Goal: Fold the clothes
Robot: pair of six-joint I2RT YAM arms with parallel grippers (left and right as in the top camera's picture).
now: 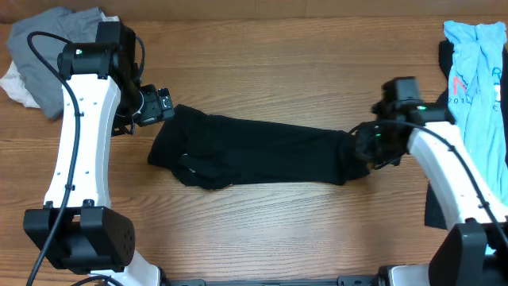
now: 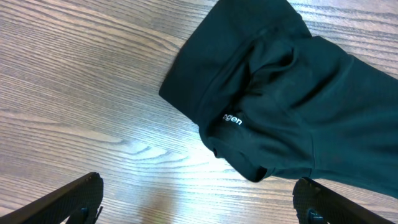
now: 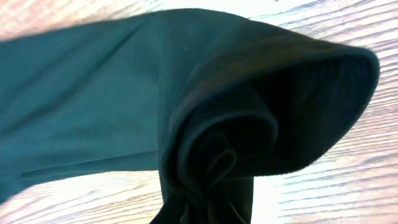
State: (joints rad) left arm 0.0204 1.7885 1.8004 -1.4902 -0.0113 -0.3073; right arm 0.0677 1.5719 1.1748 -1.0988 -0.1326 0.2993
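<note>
Two claws, one garment. From overhead, the black T-shirt (image 1: 254, 151) lies as a long band across the middle of the table (image 1: 262, 238), running nine to three o'clock. My right claw (image 1: 361, 151) is clamped tight on its three o'clock end, with cloth bunched in the grip. My left claw (image 1: 163, 103) hangs spread wide just beside the ten o'clock corner, holding nothing. A grey garment (image 1: 48, 56) sits at ten o'clock and a light-blue shirt (image 1: 476, 71) at two, both waiting.

Left wrist: my fingers (image 2: 74, 199) are far apart at six o'clock with bare wood between them. The shirt's end with the white lettering (image 2: 232, 118) is up at one o'clock.

Right wrist: black cloth fills the view, twisted together at six o'clock and hiding my fingers.

I judge this to be the folding step. Next, the right claw must carry its end leftward over the shirt and let go, while the left claw stays still.
</note>
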